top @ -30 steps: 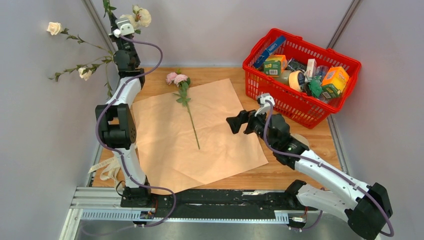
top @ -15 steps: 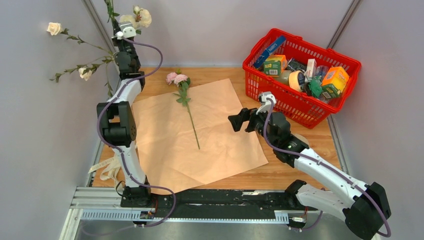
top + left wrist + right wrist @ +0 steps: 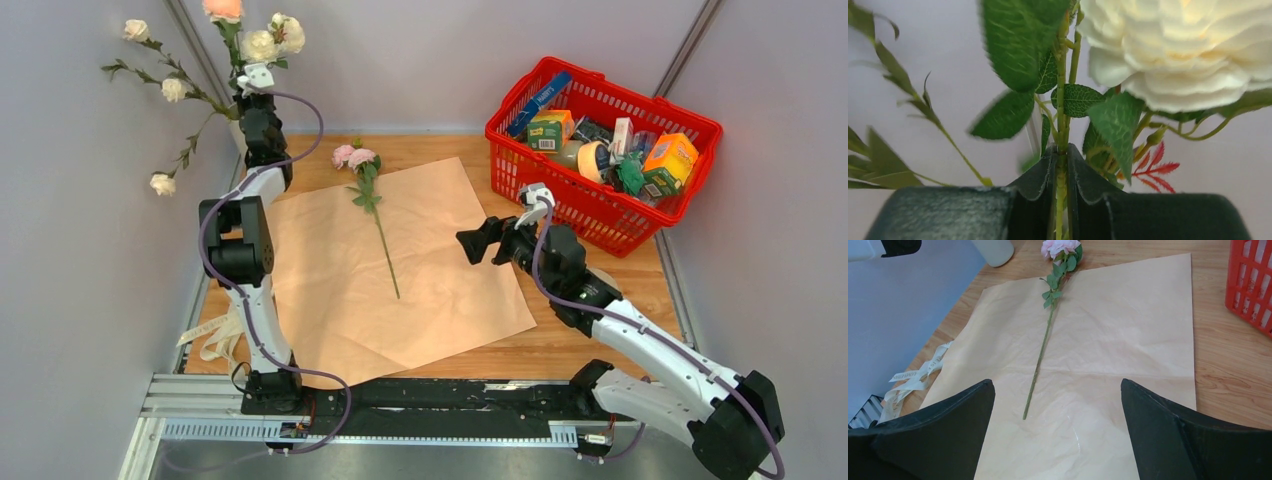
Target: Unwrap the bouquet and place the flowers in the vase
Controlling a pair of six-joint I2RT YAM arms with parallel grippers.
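Observation:
The bouquet's peach-tan paper lies unwrapped and flat on the table. One pink rose lies on it, with its stem running toward me. My left gripper is raised at the far left corner, shut on thin green stems of the flowers. A cream rose and leaves fill its wrist view. The off-white vase shows in the right wrist view, at the top edge. My right gripper hovers open over the paper's right side, holding nothing.
A red basket full of boxes and packets stands at the back right, close to the right arm. The cream ribbon lies off the paper's near left corner. Grey walls close in the left and the back.
The bunch in my left gripper has swung upward, its side sprays now stand higher and a peach rose has come into view at the top. The right arm has barely shifted.

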